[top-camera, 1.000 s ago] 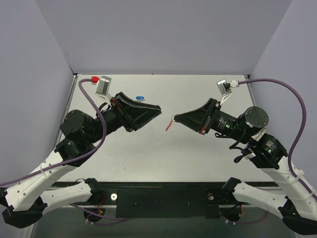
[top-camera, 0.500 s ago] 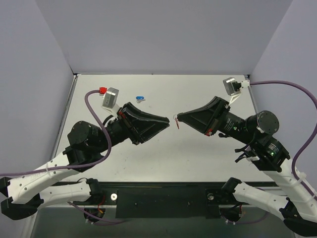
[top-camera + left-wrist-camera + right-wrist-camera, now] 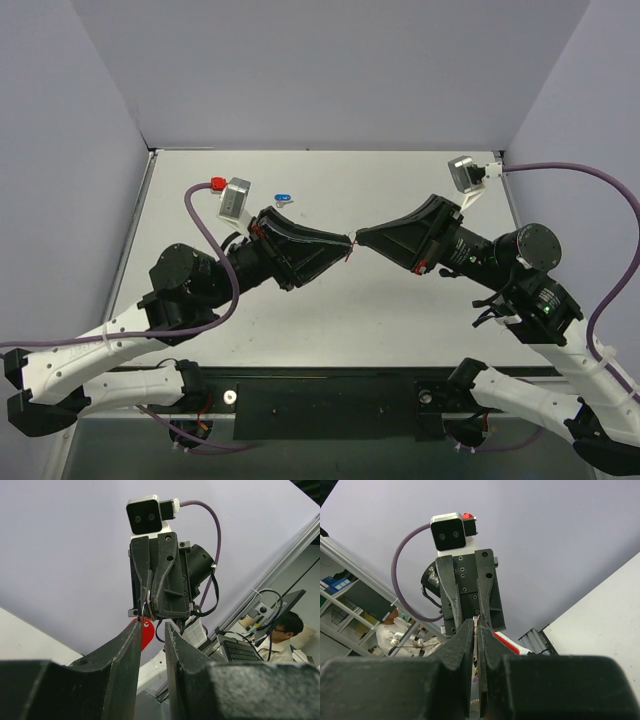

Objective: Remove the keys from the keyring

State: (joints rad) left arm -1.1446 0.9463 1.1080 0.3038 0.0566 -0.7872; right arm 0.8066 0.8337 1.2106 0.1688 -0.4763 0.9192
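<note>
My right hand (image 3: 149,605) is clamped shut on the keyring (image 3: 145,611). It's pinched right at the tips, so the red tag (image 3: 146,634) hangs free below them, up off the table (image 3: 400,320). That leaves something to grab. My left hand (image 3: 343,246) faces the right hand tip to tip, jaws partly open, nothing gripped, the tag at their gap just under the right hand. The key I can't make out. Next, I reckon: nip and pull.
</note>
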